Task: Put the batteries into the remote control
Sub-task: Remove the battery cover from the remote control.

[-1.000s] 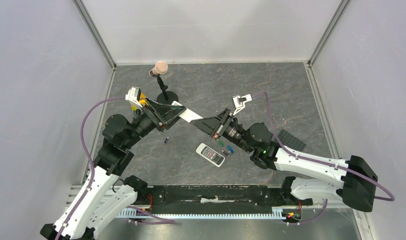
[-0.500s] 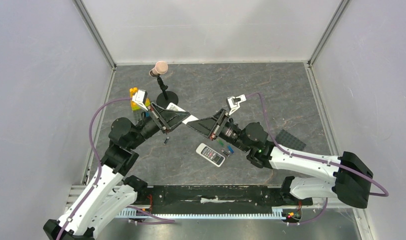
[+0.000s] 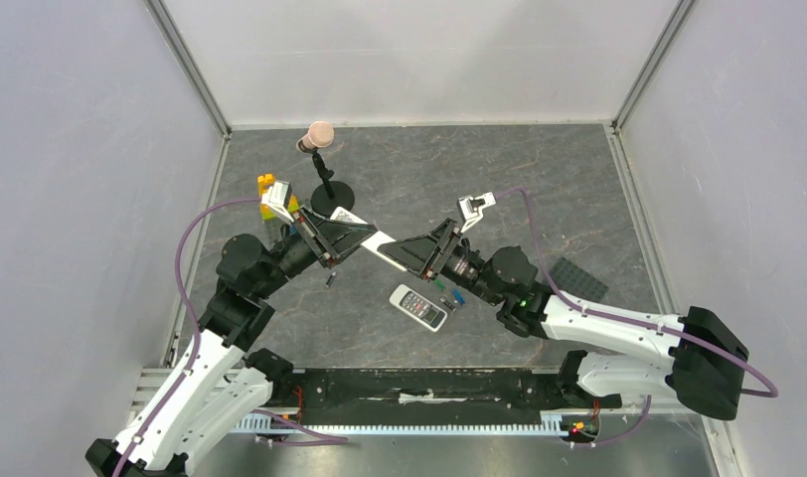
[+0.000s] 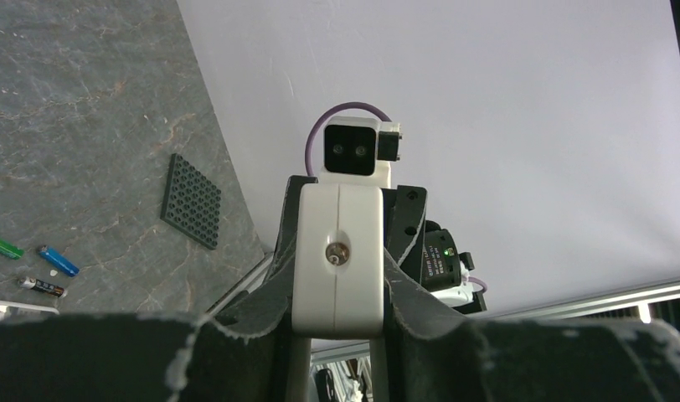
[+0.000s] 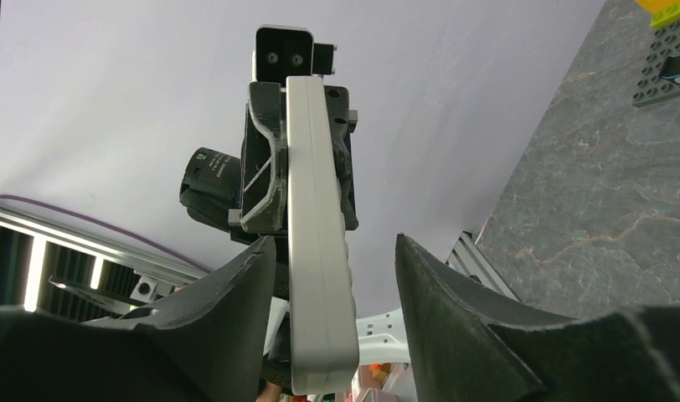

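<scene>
a slim white remote (image 5: 318, 218) is pinched aloft by the left gripper (image 4: 337, 272) while the right gripper (image 5: 335, 251) is spread around its other end, apparently for a handover.

Soft, even overhead light; the grey table (image 3: 539, 179) carries only faint shadows. In the wrist views the white remote (image 4: 337, 268) is sharp and evenly lit, while light strips (image 5: 33, 255) flare near the edge.

A green battery (image 4: 2, 244), blue battery (image 4: 59, 260), grey-veined table (image 4: 85, 100).
</scene>
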Controlling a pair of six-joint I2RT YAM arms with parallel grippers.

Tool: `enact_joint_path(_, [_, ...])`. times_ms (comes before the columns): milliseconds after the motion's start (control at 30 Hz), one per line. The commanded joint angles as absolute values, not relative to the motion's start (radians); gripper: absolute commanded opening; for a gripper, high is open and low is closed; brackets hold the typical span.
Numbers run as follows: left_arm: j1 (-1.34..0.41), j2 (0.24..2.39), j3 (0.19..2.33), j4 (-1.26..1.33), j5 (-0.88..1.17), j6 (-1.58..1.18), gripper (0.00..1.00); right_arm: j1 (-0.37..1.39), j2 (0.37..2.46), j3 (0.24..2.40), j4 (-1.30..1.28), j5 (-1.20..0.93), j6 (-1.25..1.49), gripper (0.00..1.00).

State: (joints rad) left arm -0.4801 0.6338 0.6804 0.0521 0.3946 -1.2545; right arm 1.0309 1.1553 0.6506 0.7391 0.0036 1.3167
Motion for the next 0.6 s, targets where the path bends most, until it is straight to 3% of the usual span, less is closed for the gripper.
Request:
enact_joint_path(0, [-0.48, 0.628, 0.686, 0.086, 0.387, -1.214, 0.02, 1.028, 1.166, 0.678, 0.74, 0.01, 1.318, 0.53])
enact_joint_path(267, [-0.481, 0.626, 0.679, 0.083, 0.38, -1.233, 0.02, 1.02, 1.153, 0.617, 0.761, 0.018, 1.354, 0.24])
enact_joint_path(567, [-0.48, 0.537, 0.616, 0.094, 0.203, -1.228, 0.02, 1.017, 1.113, 0.504, 0.854, 0.011, 1.378, 0.2])
